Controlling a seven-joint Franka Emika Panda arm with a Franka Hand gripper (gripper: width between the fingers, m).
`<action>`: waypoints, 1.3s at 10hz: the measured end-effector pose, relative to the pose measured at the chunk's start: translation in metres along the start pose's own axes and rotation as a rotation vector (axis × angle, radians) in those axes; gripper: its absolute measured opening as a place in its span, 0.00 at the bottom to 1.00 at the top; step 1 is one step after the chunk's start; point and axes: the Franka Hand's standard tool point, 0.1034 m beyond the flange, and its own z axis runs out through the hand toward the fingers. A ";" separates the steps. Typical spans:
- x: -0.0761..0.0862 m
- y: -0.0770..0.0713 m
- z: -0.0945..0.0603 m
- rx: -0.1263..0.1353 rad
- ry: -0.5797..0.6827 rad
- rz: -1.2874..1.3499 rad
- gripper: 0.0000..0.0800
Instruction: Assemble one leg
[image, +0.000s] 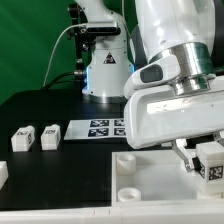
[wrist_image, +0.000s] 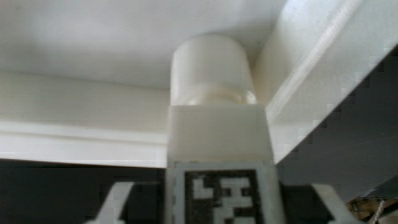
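White leg (wrist_image: 219, 120), upright, clamped in end effector (image: 205, 160), above white panel (image: 160, 195)

Leans in at the exterior view's right with the white arm (image: 168, 40), wrist bent downward. Holds the end effector (image: 205, 158) low, pointed down, jaws closed on a leg (image: 211, 167) (fingers (wrist_image: 118, 208) blurred on either side in the wrist view).

Leg (wrist_image: 217, 110): smooth white plastic, faint sheen, printed black-and-white marker. Panel (image: 65, 192): white, matt, smooth. Table (image: 40, 105): black, matt. Arm shell (image: 165, 25): glossy white plastic. Marker board (image: 103, 128): flat, paper-like.
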 end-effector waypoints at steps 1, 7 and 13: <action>0.000 0.000 0.000 0.000 -0.001 0.000 0.56; -0.001 0.000 0.000 0.000 -0.002 0.000 0.81; -0.001 0.000 0.000 0.000 -0.002 0.000 0.81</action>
